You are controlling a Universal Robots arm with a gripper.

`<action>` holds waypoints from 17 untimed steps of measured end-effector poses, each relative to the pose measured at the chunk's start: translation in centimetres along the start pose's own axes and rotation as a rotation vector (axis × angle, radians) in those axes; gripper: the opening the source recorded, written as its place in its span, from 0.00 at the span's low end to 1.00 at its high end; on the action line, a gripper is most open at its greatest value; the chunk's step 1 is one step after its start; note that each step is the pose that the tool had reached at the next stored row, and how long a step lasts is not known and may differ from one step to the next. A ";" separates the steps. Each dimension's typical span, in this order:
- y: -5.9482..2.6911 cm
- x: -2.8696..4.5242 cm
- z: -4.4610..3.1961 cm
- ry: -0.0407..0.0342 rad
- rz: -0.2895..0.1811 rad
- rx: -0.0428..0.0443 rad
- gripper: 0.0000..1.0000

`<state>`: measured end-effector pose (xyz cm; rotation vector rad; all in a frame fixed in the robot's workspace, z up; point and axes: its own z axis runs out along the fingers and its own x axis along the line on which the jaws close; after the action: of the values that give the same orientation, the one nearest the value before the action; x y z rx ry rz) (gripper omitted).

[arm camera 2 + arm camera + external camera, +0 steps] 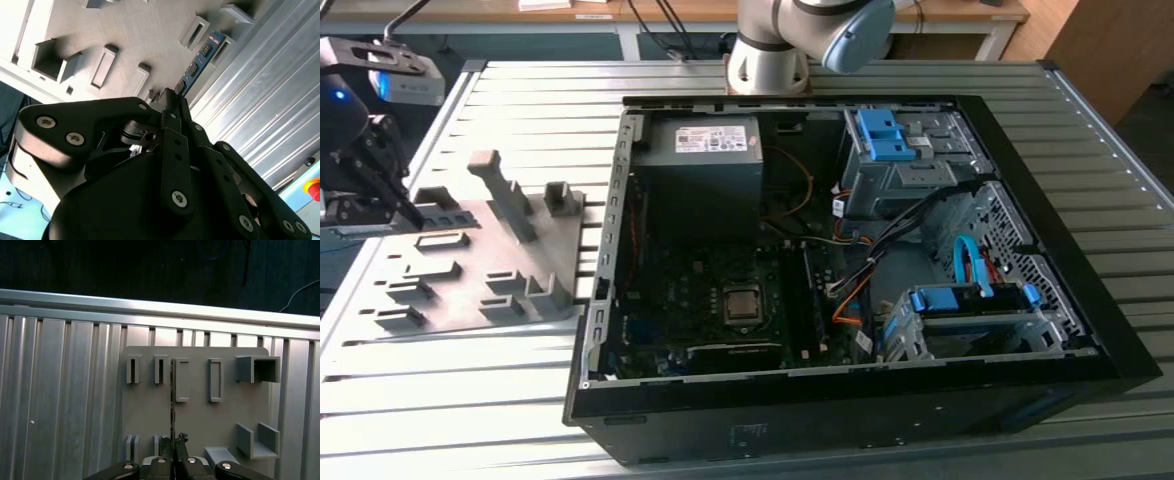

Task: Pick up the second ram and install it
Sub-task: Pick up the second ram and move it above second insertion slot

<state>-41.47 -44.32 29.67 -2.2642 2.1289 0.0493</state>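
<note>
My gripper (172, 102) is shut on the second ram (201, 54), a narrow blue-green stick with black chips that sticks out beyond the fingertips. In the first wrist view the ram (172, 400) shows edge-on as a thin dark line rising from the gripper (175, 456) over the grey fixture plate (200, 415), beside one of its slots. In the exterior view the gripper (380, 175) hangs at the far left, above the left edge of the fixture plate (467, 265). Whether the ram's far end still touches the plate I cannot tell.
An open black computer case (854, 250) lies on the ribbed metal table (454, 400), to the exterior view's right of the plate. Inside are the motherboard (720, 300), a power supply (707, 150) and blue drive bays (907, 140). The arm's base (774, 50) stands behind the case.
</note>
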 end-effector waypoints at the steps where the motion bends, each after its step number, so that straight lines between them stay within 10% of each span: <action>1: 0.00 0.00 -0.13 0.0000 0.000 0.0000 0.14; 17: 0.00 -0.09 -1.97 -0.0007 0.000 0.0000 0.14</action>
<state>-41.48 -44.32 31.64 -2.2638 2.1286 0.0500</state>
